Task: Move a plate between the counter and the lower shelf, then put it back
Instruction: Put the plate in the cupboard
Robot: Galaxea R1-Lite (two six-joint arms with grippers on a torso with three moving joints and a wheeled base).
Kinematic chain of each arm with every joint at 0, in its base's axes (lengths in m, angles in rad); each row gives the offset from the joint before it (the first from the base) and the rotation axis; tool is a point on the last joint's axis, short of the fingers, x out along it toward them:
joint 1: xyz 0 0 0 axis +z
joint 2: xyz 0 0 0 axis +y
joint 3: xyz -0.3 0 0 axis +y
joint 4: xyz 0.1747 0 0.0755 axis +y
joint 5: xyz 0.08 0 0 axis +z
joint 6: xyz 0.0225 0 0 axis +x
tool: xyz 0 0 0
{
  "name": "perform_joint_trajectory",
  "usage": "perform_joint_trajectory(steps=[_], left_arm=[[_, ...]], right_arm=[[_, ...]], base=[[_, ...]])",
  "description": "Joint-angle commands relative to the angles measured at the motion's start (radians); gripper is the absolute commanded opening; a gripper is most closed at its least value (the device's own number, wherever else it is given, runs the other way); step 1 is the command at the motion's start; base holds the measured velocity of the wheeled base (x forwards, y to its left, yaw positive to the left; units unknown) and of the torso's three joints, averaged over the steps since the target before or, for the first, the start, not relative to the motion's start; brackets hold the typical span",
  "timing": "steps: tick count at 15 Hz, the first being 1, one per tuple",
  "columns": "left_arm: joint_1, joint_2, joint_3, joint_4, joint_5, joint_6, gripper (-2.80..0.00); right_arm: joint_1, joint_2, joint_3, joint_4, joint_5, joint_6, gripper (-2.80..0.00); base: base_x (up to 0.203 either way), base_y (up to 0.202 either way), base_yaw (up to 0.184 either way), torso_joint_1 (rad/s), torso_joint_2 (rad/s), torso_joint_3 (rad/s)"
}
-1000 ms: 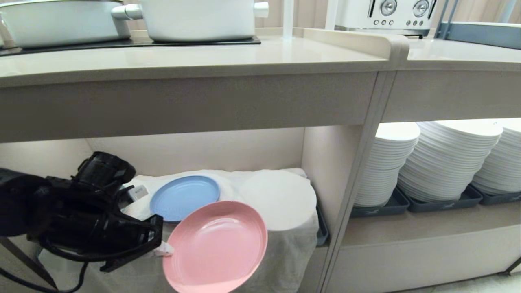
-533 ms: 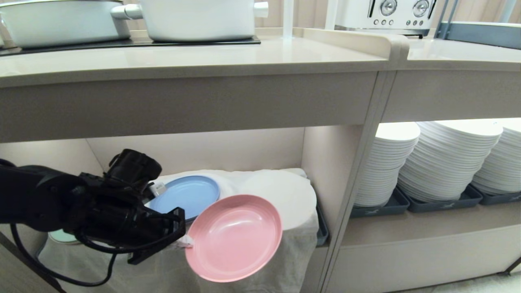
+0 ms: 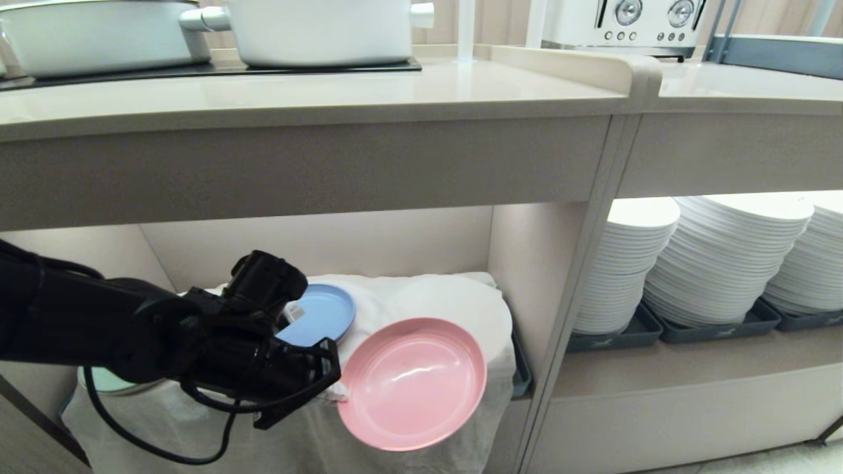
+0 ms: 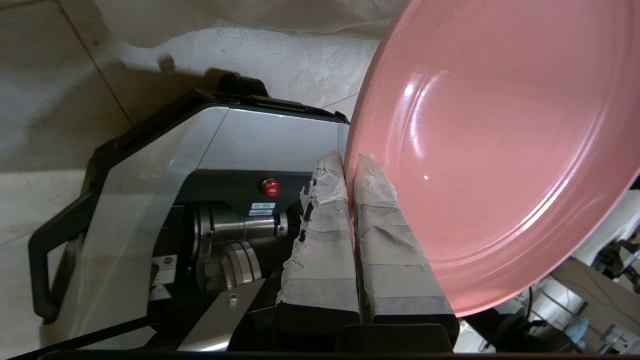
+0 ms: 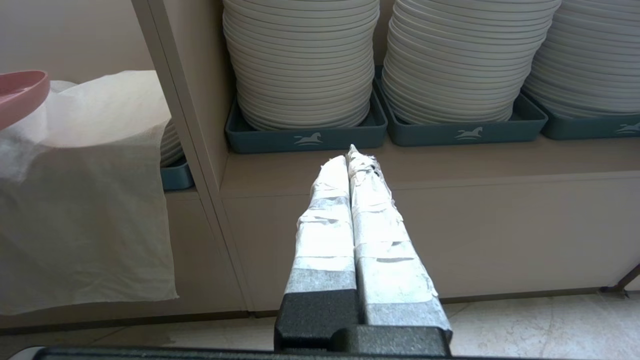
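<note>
The pink plate (image 3: 413, 383) hangs tilted in the air at the front of the lower shelf (image 3: 395, 243), over the edge of the white cloth (image 3: 421, 296). My left gripper (image 3: 337, 392) is shut on the plate's rim; in the left wrist view its taped fingertips (image 4: 350, 167) pinch the rim of the plate (image 4: 500, 150). The beige counter (image 3: 329, 99) runs above with nothing pink on it. My right gripper (image 5: 350, 155) is shut and empty, held low before the neighbouring compartment; the plate's edge (image 5: 20, 95) shows at that view's side.
A blue plate (image 3: 319, 316) lies on the cloth behind my left arm, and a mint-green plate (image 3: 99, 380) peeks out below it. White pots (image 3: 316, 29) sit on the cooktop. Stacked white plates (image 3: 718, 257) in dark trays fill the right compartment.
My left arm has swung rightward and inward toward the shelf, carrying the pink plate with it. The plate has stayed at about the same height. The right arm has stayed still.
</note>
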State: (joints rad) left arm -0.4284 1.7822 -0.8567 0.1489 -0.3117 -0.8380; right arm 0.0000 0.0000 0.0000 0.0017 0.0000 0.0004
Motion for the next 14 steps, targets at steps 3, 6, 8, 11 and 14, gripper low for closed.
perform_joint_trajectory(steps=[3, 6, 8, 11, 14], left_arm=[[-0.023, 0.062, -0.039, -0.002, 0.032, -0.071, -2.8], [-0.03, 0.088, -0.084, -0.002, 0.052, -0.118, -2.8], [-0.03, 0.123, -0.126, -0.002, 0.081, -0.159, -2.8], [-0.045, 0.152, -0.144, -0.006, 0.109, -0.183, -2.8], [-0.066, 0.183, -0.195, -0.014, 0.12, -0.258, -2.8]], right_arm=[[0.0, 0.0, 0.0, 0.0, 0.0, 0.0, -2.8], [0.0, 0.0, 0.0, 0.0, 0.0, 0.001, -2.8], [-0.002, 0.0, 0.0, 0.0, 0.0, 0.001, -2.8], [0.0, 0.0, 0.0, 0.0, 0.0, 0.0, -2.8], [-0.001, 0.0, 0.0, 0.0, 0.0, 0.001, -2.8]], base=[[0.0, 0.0, 0.0, 0.0, 0.0, 0.0], [0.0, 0.0, 0.0, 0.0, 0.0, 0.0], [0.0, 0.0, 0.0, 0.0, 0.0, 0.0], [0.0, 0.0, 0.0, 0.0, 0.0, 0.0], [0.0, 0.0, 0.0, 0.0, 0.0, 0.0]])
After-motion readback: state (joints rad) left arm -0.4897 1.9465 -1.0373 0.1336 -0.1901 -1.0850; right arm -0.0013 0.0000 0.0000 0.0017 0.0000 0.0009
